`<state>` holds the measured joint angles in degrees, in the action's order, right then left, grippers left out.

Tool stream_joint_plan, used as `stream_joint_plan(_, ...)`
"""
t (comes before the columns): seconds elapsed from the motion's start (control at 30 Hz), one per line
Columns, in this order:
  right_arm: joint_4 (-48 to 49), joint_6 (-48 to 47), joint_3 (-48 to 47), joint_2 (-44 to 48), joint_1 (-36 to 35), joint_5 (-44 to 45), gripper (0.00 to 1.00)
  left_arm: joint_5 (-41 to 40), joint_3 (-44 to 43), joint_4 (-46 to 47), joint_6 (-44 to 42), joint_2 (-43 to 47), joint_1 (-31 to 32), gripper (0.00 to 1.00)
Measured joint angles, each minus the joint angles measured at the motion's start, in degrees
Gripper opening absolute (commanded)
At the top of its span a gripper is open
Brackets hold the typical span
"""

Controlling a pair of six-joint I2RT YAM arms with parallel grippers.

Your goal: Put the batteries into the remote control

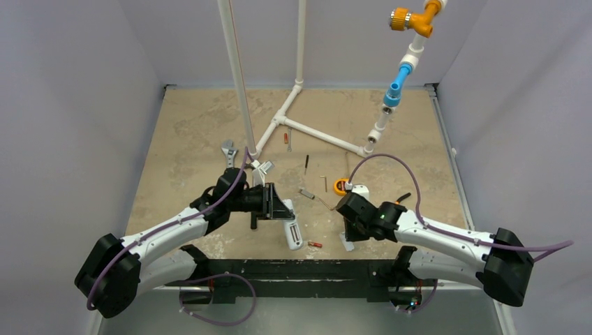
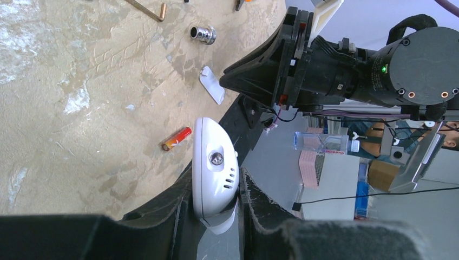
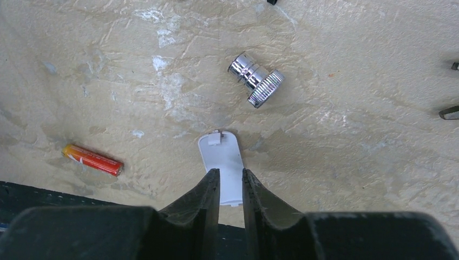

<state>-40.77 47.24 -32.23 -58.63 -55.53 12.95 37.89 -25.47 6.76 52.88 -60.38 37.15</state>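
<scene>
We see left arm (image 1: pixel 167 230) stretched from base at bottom left, forearm angled up toward centre, wrist rolled sideways. Left gripper (image 2: pixel 215 190) clamped tight, remote control (image 2: pixel 215 157) pinched between both fingers and sticking out past tips. Right arm (image 1: pixel 447 234) reaching in from bottom right, forearm running leftward toward centre, wrist bent downward. Right gripper (image 3: pixel 231 174) pointing down, fingers nearly together; we make out only slim gap between them.

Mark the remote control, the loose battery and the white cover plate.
remote control (image 2: pixel 210 181), left wrist view, its rounded white end.
battery (image 3: pixel 92 159), right wrist view, middle of its orange-red body.
cover plate (image 3: pixel 223 157), right wrist view, flat face below the tab.
</scene>
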Motion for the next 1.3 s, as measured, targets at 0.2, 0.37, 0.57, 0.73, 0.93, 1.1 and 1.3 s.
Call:
stream_joint_plan(0.2, 0.5, -0.1, 0.2, -2.1, 0.0, -0.2, 0.27, 0.0, 0.0, 0.0, 0.0, 0.0, 0.0, 0.0)
stream_joint_plan(0.37, 1.6, -0.3, 1.0, -3.4, 0.0, -0.7, 0.28, 0.0, 0.0, 0.0, 0.0, 0.0, 0.0, 0.0)
stream_joint_plan(0.57, 2.4, -0.2, 2.1, -3.7, 0.0, -1.7, 0.3, 0.0, 0.0, 0.0, 0.0, 0.0, 0.0, 0.0)
stream_joint_plan(0.73, 2.8, -0.1, 2.4, -3.1, -0.1, -2.2, 0.32, 0.0, 0.0, 0.0, 0.0, 0.0, 0.0, 0.0)
stream_joint_plan(0.93, 3.0, 0.6, 2.4, -3.4, -1.6, -2.0, 0.32, 0.0, 0.0, 0.0, 0.0, -0.3, 0.0, 0.0)
stream_joint_plan(1.1, 2.9, 1.6, 1.0, -6.2, -4.5, -0.9, 0.32, 0.0, 0.0, 0.0, 0.0, -0.4, 0.0, 0.0)
stream_joint_plan(1.3, 1.7, 3.1, -1.4, -10.5, -8.3, 2.2, 0.29, 0.0, 0.0, 0.0, 0.0, -0.4, 0.0, 0.0)
